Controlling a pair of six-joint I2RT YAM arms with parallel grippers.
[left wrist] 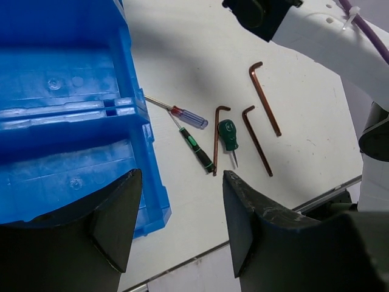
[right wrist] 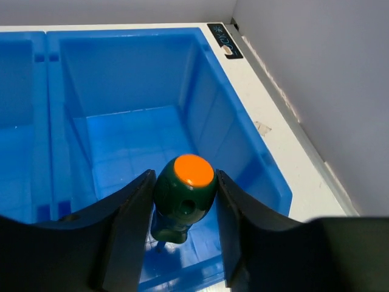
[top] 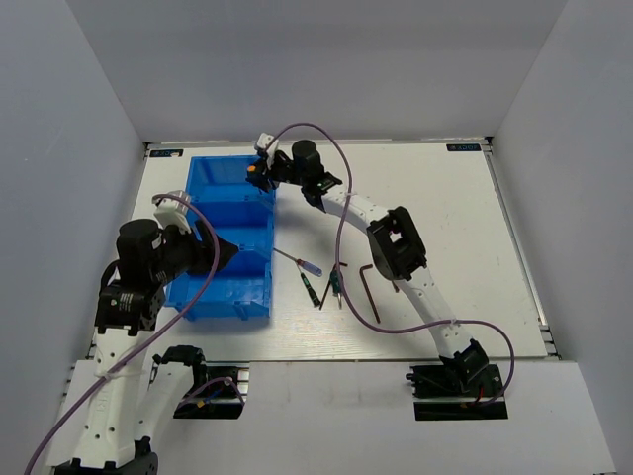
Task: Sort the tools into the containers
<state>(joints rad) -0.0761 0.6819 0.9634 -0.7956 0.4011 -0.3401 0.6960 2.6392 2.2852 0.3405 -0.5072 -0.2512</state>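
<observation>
The blue bin (top: 226,198) with cross walls lies at the table's left. My right gripper (right wrist: 184,204) is half open around a stubby green screwdriver (right wrist: 182,194) with an orange cap and holds it upright above the bin's far end compartment (right wrist: 134,140); in the top view the gripper (top: 259,172) is over the bin's far right corner. My left gripper (left wrist: 181,225) is open and empty, hovering high over the middle of the bin. On the table lie a red-and-blue-handled screwdriver (left wrist: 189,117), a thin green-banded one (left wrist: 200,151), a stubby green one (left wrist: 228,135) and three hex keys (left wrist: 257,140).
The loose tools lie in a cluster right of the bin (top: 336,282). The right arm (top: 396,247) arches over the table behind them. Grey walls enclose the table on three sides.
</observation>
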